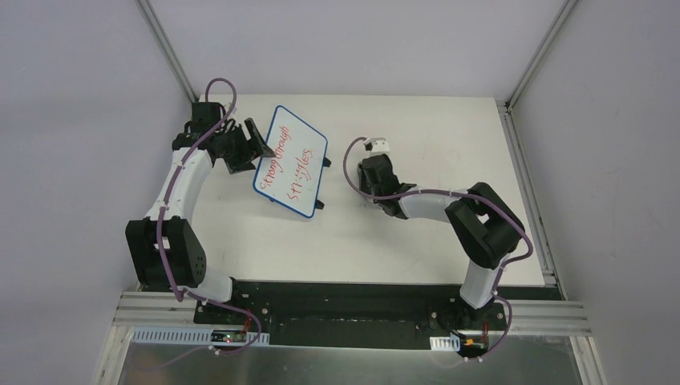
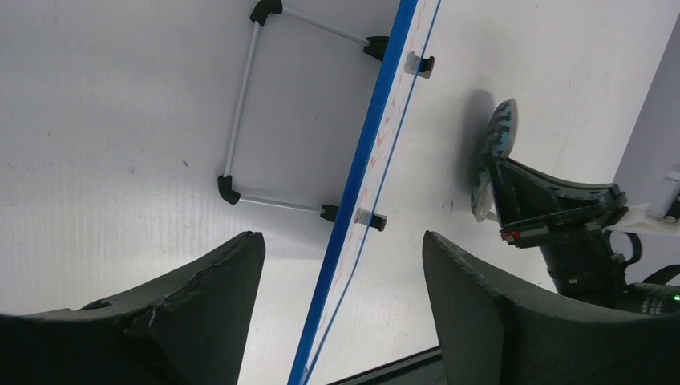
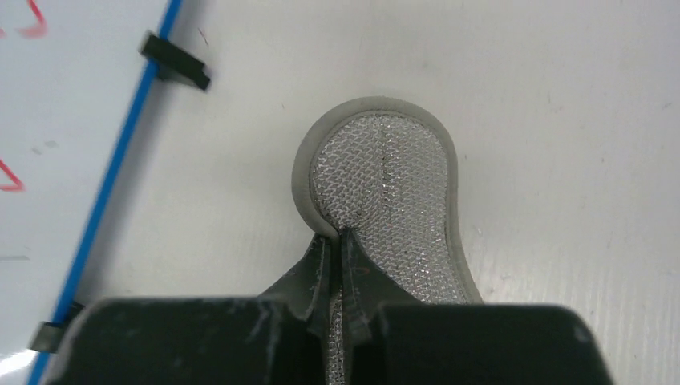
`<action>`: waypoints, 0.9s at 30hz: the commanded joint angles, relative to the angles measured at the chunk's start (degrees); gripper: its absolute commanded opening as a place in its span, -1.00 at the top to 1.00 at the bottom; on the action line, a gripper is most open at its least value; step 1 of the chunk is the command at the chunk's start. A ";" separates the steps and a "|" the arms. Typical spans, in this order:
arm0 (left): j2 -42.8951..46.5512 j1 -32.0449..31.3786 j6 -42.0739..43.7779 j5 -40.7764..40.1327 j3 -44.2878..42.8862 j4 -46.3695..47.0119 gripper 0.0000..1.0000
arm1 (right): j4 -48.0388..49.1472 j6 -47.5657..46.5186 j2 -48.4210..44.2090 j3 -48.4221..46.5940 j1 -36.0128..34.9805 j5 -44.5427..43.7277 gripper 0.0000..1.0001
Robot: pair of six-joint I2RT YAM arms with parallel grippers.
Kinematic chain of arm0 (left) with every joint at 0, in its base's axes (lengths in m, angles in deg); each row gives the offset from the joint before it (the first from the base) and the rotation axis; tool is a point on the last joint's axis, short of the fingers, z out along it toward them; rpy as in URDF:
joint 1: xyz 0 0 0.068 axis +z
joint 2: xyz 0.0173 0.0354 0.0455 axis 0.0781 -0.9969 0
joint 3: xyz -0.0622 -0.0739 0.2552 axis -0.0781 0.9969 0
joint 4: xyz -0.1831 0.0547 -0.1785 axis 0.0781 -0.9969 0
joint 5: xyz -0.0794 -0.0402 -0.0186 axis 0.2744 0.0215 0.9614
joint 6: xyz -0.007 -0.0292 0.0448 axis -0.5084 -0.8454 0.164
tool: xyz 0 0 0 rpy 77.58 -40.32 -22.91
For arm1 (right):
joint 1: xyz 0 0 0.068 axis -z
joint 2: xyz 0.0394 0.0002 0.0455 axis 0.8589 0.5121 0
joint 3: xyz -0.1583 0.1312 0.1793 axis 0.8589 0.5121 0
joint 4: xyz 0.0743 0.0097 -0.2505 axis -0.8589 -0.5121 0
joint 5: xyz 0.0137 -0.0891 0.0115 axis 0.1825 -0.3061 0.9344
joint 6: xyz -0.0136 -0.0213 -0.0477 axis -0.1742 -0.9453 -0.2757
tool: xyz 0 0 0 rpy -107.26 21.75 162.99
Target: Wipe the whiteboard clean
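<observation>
The whiteboard (image 1: 290, 160) stands tilted on the table, blue-rimmed, with red handwriting across it. My left gripper (image 1: 255, 148) is at its left edge. In the left wrist view the blue rim (image 2: 365, 172) runs edge-on between my open left gripper (image 2: 343, 265) fingers, which stand apart from it on both sides. My right gripper (image 1: 375, 164) is low over the table just right of the board. In the right wrist view it (image 3: 337, 239) is shut on the edge of a round silver-mesh pad (image 3: 393, 180) with a grey rim, which lies on the table beside the whiteboard (image 3: 64, 120).
The board's stand of white rods with black corners (image 2: 240, 104) sits behind it. Small black feet (image 3: 172, 64) stick out at its rim. Aluminium rails (image 1: 525, 176) border the table on the right and front, with walls beyond.
</observation>
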 commanded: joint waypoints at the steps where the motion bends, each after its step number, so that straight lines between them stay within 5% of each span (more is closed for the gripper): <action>1: 2.88 1.57 -0.23 -0.61 -0.56 -0.11 -0.44 | 16.70 5.58 -5.24 1.45 1.29 6.84 1.00; 10: 3.31 3.91 -1.65 2.32 1.09 3.38 -0.52 | 22.84 9.16 7.09 -18.65 3.11 24.49 1.00; 22: 0.16 3.94 -0.21 4.30 0.61 5.25 -0.08 | 18.31 10.70 24.04 -40.31 5.46 44.50 1.00; 27: 0.66 3.91 1.50 2.31 -0.26 3.91 0.17 | 20.40 8.44 25.82 -39.64 5.33 46.83 1.00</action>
